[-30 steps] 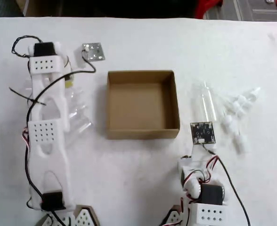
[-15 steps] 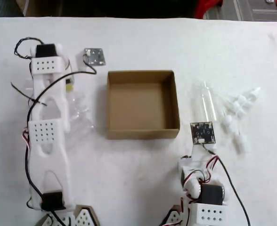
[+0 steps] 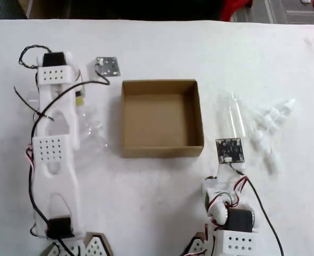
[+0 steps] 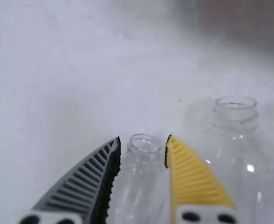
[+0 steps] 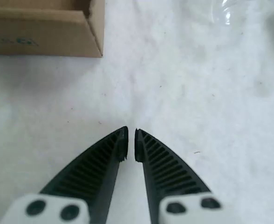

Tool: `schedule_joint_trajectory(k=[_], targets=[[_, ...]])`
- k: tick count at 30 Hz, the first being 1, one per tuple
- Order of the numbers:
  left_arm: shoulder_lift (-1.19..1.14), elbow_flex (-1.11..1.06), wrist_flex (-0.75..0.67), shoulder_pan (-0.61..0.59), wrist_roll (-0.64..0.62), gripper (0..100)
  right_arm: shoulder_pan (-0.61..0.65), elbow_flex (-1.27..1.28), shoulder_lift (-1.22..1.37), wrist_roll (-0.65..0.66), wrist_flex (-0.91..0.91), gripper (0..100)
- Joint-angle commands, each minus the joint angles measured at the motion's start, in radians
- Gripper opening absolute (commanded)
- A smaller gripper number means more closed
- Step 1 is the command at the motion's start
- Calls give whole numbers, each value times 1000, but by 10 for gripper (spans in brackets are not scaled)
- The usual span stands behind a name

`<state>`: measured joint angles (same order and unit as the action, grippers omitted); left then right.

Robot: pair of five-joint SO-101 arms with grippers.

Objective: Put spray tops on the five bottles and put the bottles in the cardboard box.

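One clear plastic bottle (image 4: 143, 154) sits left of the brown cardboard box (image 3: 161, 151), between the open jaws of my left gripper (image 4: 143, 138), mouth pointing straight ahead; my right gripper (image 5: 131, 135), nearly closed, holds nothing.

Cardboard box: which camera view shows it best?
The high view: the whole cardboard box is seen from above, open, with nothing inside. The right wrist view catches just one outer corner of it, from the side.
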<state>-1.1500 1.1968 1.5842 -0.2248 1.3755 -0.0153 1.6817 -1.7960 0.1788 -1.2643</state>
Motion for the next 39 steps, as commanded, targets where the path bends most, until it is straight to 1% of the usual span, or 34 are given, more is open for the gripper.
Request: schedule_joint_trajectory(k=[1,6,9,10,12,15,17,18,23,26,28,32,37,39], targets=[[-1,14,-14,8,14,155,-8,9,-5,-5,-5,16],[13,14,-5,12,14,140,-8,9,-5,-5,-5,16],[21,14,-5,12,15,48,-8,9,-5,-5,-5,16],[21,14,-3,12,34,21,-8,9,-5,-5,-5,16],[21,14,3,8,63,27,-8,9,-5,-5,-5,16],[28,23,28,15,61,22,-8,9,-5,-5,-5,16],[47,69,61,33,55,22,-8,9,-5,-5,-5,16],[58,100,86,42,32,23,-8,9,-5,-5,-5,16],[84,310,187,104,-138,23,-8,9,-5,-5,-5,16],[90,417,196,127,-213,23,-8,9,-5,-5,-5,16],[94,477,198,142,-296,23,-8,9,-5,-5,-5,16],[170,450,201,197,-485,23,-8,9,-5,-5,-5,16],[289,451,203,298,-786,23,-8,9,-5,-5,-5,16],[337,450,203,335,-875,23,-8,9,-5,-5,-5,16]])
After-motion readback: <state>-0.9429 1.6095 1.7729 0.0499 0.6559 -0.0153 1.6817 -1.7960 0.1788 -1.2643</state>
